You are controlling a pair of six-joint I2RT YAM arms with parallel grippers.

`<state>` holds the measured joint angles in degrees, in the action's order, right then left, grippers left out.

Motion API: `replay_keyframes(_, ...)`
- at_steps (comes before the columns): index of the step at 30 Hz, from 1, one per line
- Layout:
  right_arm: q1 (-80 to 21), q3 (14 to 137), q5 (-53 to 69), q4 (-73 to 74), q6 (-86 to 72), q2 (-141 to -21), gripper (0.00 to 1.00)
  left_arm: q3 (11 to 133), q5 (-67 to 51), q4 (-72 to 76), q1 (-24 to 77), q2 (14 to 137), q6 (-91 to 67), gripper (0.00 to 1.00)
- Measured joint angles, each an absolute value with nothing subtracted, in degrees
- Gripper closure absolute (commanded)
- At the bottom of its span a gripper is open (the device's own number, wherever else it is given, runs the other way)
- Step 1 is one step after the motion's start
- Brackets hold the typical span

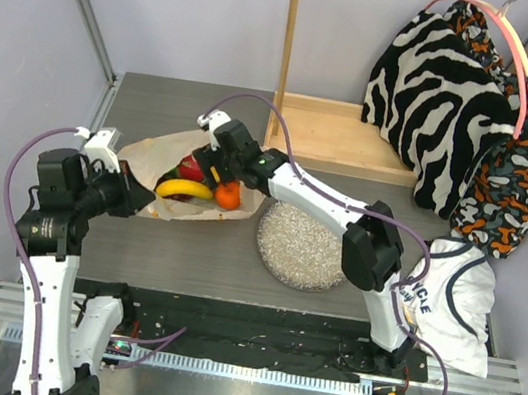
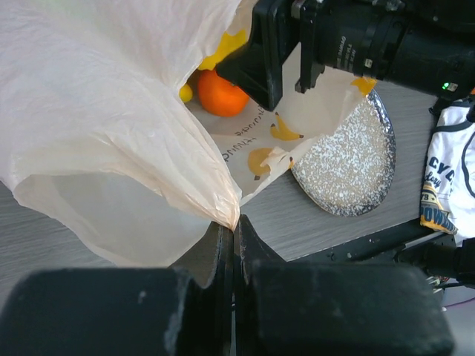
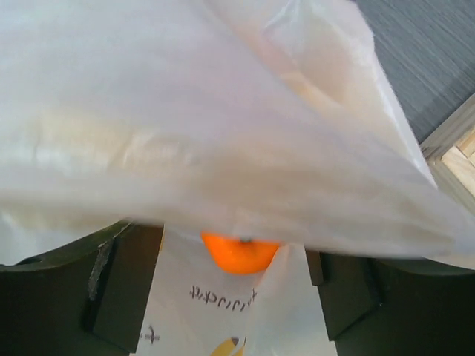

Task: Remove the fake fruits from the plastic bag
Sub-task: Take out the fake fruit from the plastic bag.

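Pinching a fold of the thin, crinkly, translucent beige-peach plastic bag (image 2: 111,111) with my left gripper (image 2: 234,230): fingers pressed together on the film at the bag's near-left edge, lifting that side so the top sheet tents up. The bag lies on the grey wood-grain table (image 1: 159,99), left of centre, mouth facing right. My right gripper (image 3: 234,259) is at the mouth, under the raised top sheet, fingers spread wide and gripping nothing. A round glossy orange (image 3: 239,254) sits ahead of it on the printed bottom sheet, in line with the gap between the fingers and clear of both. The left wrist view shows that orange just beside one right finger; can't tell if they touch. The top view shows three fruits at the mouth, lying on the bottom sheet: the orange, a curved yellow plastic banana (image 1: 184,188) to its left, and a glossy red fruit (image 1: 191,167) behind the banana. There's something dark under the banana, can't tell what. The round speckled grey plate (image 1: 301,249) sits just right of the bag, and the bottom sheet's corner reaches its rim. A white printed T-shirt (image 1: 455,296) lies at the table's right edge, well apart from the bag.
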<state>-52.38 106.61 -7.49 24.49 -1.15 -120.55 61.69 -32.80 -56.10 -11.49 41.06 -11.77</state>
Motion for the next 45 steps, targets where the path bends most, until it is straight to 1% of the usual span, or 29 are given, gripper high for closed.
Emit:
replay_keyframes(5,-51.57,109.95,-8.93,23.42,-3.33,-124.99,0.16,61.47,-33.12,-56.18,-11.92,41.04,-11.81,1.00)
replay_keyframes(12,-50.41,113.99,-10.63,23.38,-5.45,-131.33,0.08,60.38,-33.30,-56.64,-12.58,40.80,-11.81,1.00)
replay_keyframes(14,-50.19,115.15,-10.76,23.33,-6.44,-132.09,0.08,60.38,-33.32,-56.64,-12.69,40.80,-11.81,1.00)
replay_keyframes(18,-49.84,116.90,-10.39,23.33,-8.34,-133.05,0.13,60.38,-33.65,-56.71,-12.95,40.82,-11.79,1.00)
replay_keyframes(24,-49.74,118.39,-10.44,22.74,-9.17,-133.91,0.12,60.38,-33.80,-56.86,-13.26,40.86,-11.81,1.00)
replay_keyframes(25,-49.74,118.39,-10.44,22.74,-9.10,-134.02,0.15,60.38,-33.91,-56.84,-13.28,40.86,-11.84,1.00)
replay_keyframes(26,-49.74,118.39,-10.41,22.76,-8.93,-134.13,0.20,60.38,-33.95,-56.84,-13.28,40.86,-11.90,1.00)
replay_keyframes(27,-49.74,118.26,-10.41,22.70,-8.62,-134.19,0.28,60.38,-34.04,-56.82,-13.28,40.86,-11.99,1.00)
replay_keyframes(28,-49.74,117.97,-10.37,22.63,-8.27,-134.19,0.38,60.38,-34.15,-56.77,-13.28,40.86,-12.03,1.00)
replay_keyframes(31,-49.74,117.27,-10.09,22.41,-6.96,-134.19,0.50,60.36,-34.35,-56.51,-13.28,41.04,-12.27,1.00)
replay_keyframes(33,-49.74,116.99,-9.13,22.44,-6.09,-134.17,0.55,60.36,-34.37,-56.38,-13.28,41.21,-12.62,1.00)
replay_keyframes(34,-49.74,116.97,-8.56,22.46,-5.48,-134.08,0.59,60.36,-34.37,-56.36,-13.28,41.25,-12.73,1.00)
replay_keyframes(38,-49.69,115.87,-5.23,22.68,-3.44,-132.81,0.67,60.34,-34.59,-55.92,-13.28,41.58,-13.08,1.00)
replay_keyframes(39,-49.63,115.11,-3.70,22.81,-2.87,-131.85,0.70,60.31,-34.68,-55.77,-13.28,41.71,-13.15,1.00)
replay_keyframes(45,-49.89,110.28,6.79,23.81,0.19,-123.04,0.76,60.03,-35.42,-54.00,-13.26,43.07,-13.58,1.00)
